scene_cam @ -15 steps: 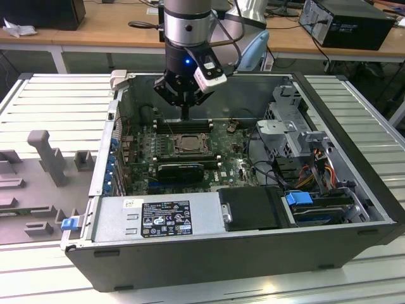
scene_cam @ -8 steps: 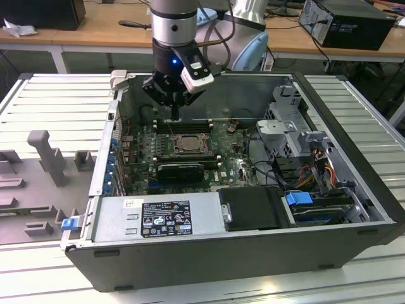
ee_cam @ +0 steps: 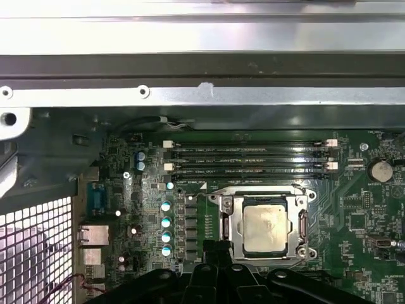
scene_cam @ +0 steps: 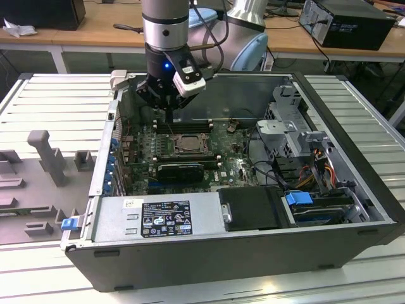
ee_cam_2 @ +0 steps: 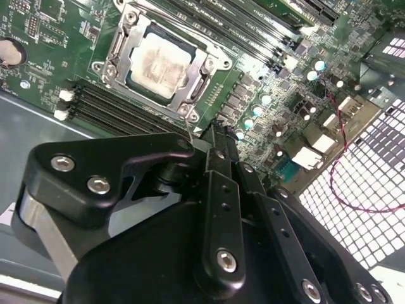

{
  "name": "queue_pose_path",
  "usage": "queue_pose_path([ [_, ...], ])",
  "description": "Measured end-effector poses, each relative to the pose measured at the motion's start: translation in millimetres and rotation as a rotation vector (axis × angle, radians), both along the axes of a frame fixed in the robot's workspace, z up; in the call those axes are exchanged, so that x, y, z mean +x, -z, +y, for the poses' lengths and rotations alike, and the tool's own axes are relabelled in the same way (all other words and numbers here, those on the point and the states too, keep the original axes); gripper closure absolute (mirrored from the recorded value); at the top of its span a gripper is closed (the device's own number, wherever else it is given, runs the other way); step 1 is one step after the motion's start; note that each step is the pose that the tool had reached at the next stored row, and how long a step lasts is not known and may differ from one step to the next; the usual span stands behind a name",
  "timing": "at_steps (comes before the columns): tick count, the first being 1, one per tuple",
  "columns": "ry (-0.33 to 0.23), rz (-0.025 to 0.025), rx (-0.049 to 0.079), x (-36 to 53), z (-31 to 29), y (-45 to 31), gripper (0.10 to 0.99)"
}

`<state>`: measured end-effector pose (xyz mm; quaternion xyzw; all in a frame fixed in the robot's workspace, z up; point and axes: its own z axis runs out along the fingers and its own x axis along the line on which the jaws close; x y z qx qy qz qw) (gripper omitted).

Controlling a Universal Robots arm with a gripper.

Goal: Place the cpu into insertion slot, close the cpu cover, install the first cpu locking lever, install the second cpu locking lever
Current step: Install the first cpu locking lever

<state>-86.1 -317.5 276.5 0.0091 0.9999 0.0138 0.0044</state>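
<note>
The cpu (ee_cam_2: 159,63) (ee_cam: 264,228), a pale beige-silver square, lies flat in the insertion slot (scene_cam: 183,144) at the middle of the green motherboard. The cpu cover (ee_cam_2: 120,47) (ee_cam: 229,225), a thin metal frame, lies down flat around the chip's edges. My gripper (ee_cam_2: 218,134) (ee_cam: 218,248) (scene_cam: 169,117) hangs just above the board beside the socket's corner, on the side of the back memory slots. Its black fingers are pressed together with nothing between them. A thin metal rod (ee_cam_2: 188,126) stands close to the fingertips.
Long black memory slots (ee_cam: 250,158) run behind the socket, and a long black card (scene_cam: 180,170) lies in front of it. The case holds a power supply (scene_cam: 158,218), a drive cage (scene_cam: 291,126) and loose cables (scene_cam: 316,171). Grey fixtures (scene_cam: 47,158) stand on the table at the exterior view's left.
</note>
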Motion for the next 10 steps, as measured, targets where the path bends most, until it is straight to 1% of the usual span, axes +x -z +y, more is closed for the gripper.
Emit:
queue_pose_path([
  [3, 0.000, -0.0011, 0.001, -0.9, 0.1, 1.0, 0.980],
  [8, 0.000, -0.0011, 0.000, -8.3, 0.0, 3.6, 0.980],
  [10, 0.000, -0.0011, 0.000, -12.8, 0.0, 5.6, 0.980],
])
